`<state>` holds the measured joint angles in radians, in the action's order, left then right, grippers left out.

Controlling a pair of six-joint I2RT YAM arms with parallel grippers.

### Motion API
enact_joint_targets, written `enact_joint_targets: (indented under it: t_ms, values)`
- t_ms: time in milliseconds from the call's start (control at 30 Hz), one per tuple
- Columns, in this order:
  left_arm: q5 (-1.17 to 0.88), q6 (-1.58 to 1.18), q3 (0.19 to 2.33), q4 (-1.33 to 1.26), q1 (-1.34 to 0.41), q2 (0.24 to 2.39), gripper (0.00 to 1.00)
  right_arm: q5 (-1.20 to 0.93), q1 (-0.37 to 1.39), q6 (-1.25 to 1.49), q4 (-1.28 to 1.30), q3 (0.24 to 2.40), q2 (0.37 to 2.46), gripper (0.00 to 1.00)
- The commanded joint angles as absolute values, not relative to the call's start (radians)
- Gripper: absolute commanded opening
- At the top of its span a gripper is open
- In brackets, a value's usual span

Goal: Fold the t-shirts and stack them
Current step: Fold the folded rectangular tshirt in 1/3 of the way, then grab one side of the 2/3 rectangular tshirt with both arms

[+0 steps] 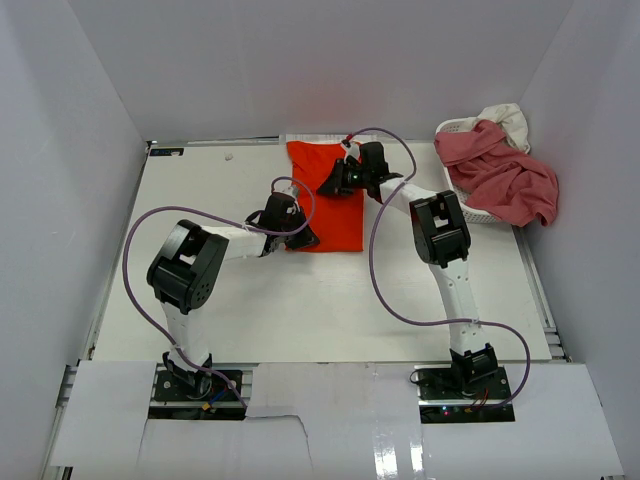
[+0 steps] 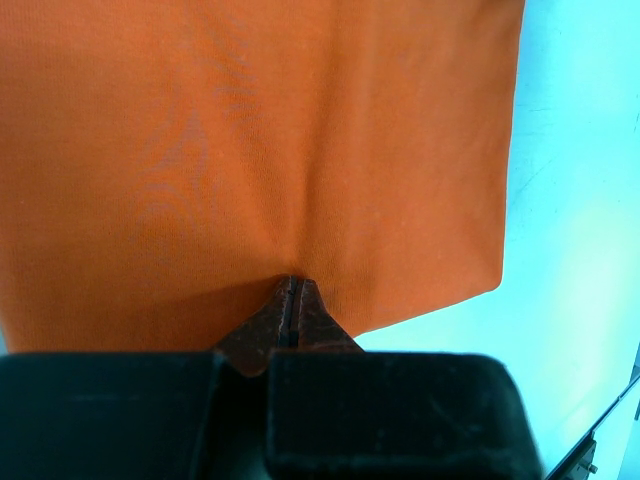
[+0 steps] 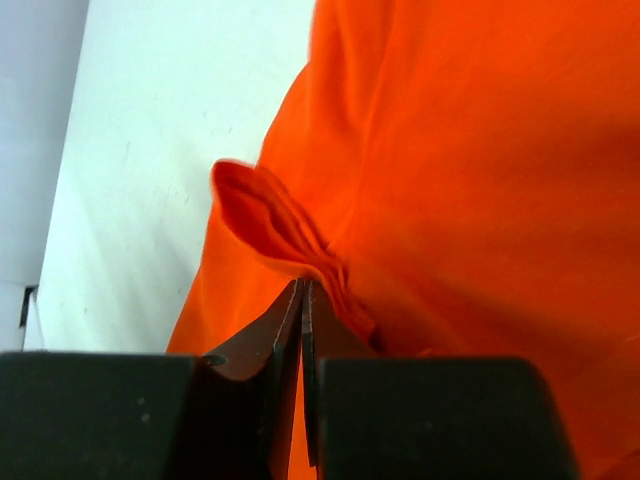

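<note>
- The left end effector [image 2: 290, 286] is fully closed, its two fingertips pressed together on the near edge of the orange-red t-shirt [image 2: 250, 150]. The cloth puckers into a shallow crease that runs up from the pinch.
- The right end effector [image 3: 303, 287] is closed as well, clamped on a bunched fold of the same t-shirt. A small loop of cloth stands up just left of its tips.
- From above, the left end effector [image 1: 292, 226] sits at the shirt's near left corner. The right end effector [image 1: 342, 178] sits over the shirt's far half, toward its right side.
- The orange-red t-shirt [image 1: 335, 222] lies mostly flat as a tall rectangle at the far middle of the worktop [image 1: 300, 300], and its far edge reaches almost to the back wall.
- Both arms reach from the near edge toward the shirt — the left one low and bent, the right one stretched further out.
- At the far right corner, well apart from the orange shirt, stands a white basket [image 1: 478, 214]. A rose-pink t-shirt [image 1: 500, 175] is draped over it and spills past its right side — a cream-white t-shirt [image 1: 506, 118] lies behind it, at the wall.
</note>
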<state>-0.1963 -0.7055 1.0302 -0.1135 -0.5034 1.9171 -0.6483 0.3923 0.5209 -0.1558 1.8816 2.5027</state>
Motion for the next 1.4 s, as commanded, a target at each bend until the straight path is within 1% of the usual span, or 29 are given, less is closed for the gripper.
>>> enact_joint_targets:
  t_ms: [0,133,233,300,367,433,467,533,567,600,633,667,700,733,767,800,833,867,900,933,967,1033,1067,1100,1167,1200,1267,1300,1367]
  values:
    - [-0.169,-0.676,1.015,-0.006,-0.518,1.960,0.00,-0.566,0.379,0.480,-0.095,1.979,2.537,0.08]
    - [-0.170,-0.673,1.015,-0.006,-0.518,1.962,0.00,-0.515,0.373,0.453,-0.023,2.158,2.611,0.08]
    - [-0.172,-0.675,1.015,-0.006,-0.518,1.967,0.00,-0.506,0.367,0.457,-0.002,2.232,2.635,0.08]
    - [-0.173,-0.675,1.019,-0.006,-0.518,1.968,0.00,-0.505,0.362,0.457,-0.002,2.259,2.614,0.08]
    - [-0.178,-0.678,1.019,-0.006,-0.518,1.962,0.00,-0.515,0.357,0.450,-0.002,2.249,2.580,0.12]
    - [-0.186,-0.681,1.023,-0.006,-0.518,1.953,0.00,-0.531,0.356,0.427,-0.003,2.197,2.505,0.18]
    - [-0.190,-0.681,1.023,-0.006,-0.522,1.947,0.00,-0.537,0.356,0.402,-0.003,2.166,2.470,0.28]
    - [-0.184,-0.687,1.026,0.029,-0.526,1.924,0.00,-0.561,0.356,0.376,-0.003,2.039,2.354,0.33]
    - [-0.173,-0.695,1.025,0.034,-0.534,1.916,0.00,-0.572,0.356,0.365,-0.002,1.984,2.308,0.45]
    - [-0.167,-0.699,1.019,0.038,-0.538,1.908,0.00,-0.578,0.356,0.338,-0.002,1.923,2.211,0.48]
    - [-0.160,-0.704,1.012,0.040,-0.543,1.899,0.00,-0.578,0.356,0.319,0.030,1.799,2.165,0.50]
    - [-0.152,-0.716,1.005,0.043,-0.552,1.879,0.00,-0.575,0.356,0.296,0.066,1.734,2.111,0.56]
    - [-0.132,-0.724,0.980,0.040,-0.555,1.867,0.00,-0.559,0.356,0.252,0.086,1.668,2.006,0.57]
    - [-0.126,-0.732,0.968,0.034,-0.557,1.850,0.00,-0.498,0.357,0.232,0.109,1.537,1.952,0.57]
    - [-0.120,-0.736,0.957,0.031,-0.558,1.815,0.00,-0.473,0.356,0.221,0.126,1.469,1.895,0.58]
    - [-0.114,-0.742,0.942,0.031,-0.558,1.796,0.00,-0.459,0.356,0.215,0.126,1.398,1.787,0.64]
    - [-0.115,-0.742,0.939,0.034,-0.558,1.775,0.00,-0.457,0.356,0.218,0.124,1.334,1.740,0.69]
    - [-0.118,-0.741,0.940,0.040,-0.558,1.738,0.00,-0.460,0.356,0.228,0.126,1.227,1.656,0.70]
    - [-0.117,-0.738,0.945,0.049,-0.558,1.721,0.00,-0.463,0.356,0.239,0.130,1.180,1.620,0.71]
    - [-0.111,-0.736,0.962,0.076,-0.558,1.704,0.03,-0.488,0.356,0.261,0.132,1.134,1.588,0.71]
    - [-0.106,-0.735,0.972,0.092,-0.558,1.688,0.13,-0.488,0.356,0.281,0.127,1.046,1.556,0.73]
    - [-0.098,-0.730,0.989,0.124,-0.557,1.645,0.25,-0.495,0.356,0.337,0.095,0.961,1.487,0.75]
    - [-0.101,-0.730,1.000,0.133,-0.558,1.632,0.32,-0.505,0.356,0.354,0.088,0.896,1.473,0.75]
    - [-0.107,-0.730,1.003,0.138,-0.557,1.606,0.45,-0.508,0.356,0.370,0.084,0.864,1.454,0.75]
    - [-0.136,-0.748,0.991,0.140,-0.557,1.577,0.57,-0.532,0.357,0.434,0.026,0.789,1.436,0.74]
    - [-0.147,-0.756,0.982,0.138,-0.558,1.563,0.68,-0.522,0.359,0.454,0.012,0.719,1.418,0.74]
    - [-0.161,-0.776,0.948,0.135,-0.557,1.522,0.78,-0.489,0.364,0.486,-0.055,0.667,1.405,0.72]
    - [-0.152,-0.782,0.937,0.147,-0.557,1.499,0.85,-0.488,0.364,0.497,-0.084,0.634,1.402,0.72]
    - [-0.135,-0.785,0.922,0.163,-0.555,1.480,0.87,-0.489,0.365,0.506,-0.107,0.615,1.407,0.71]
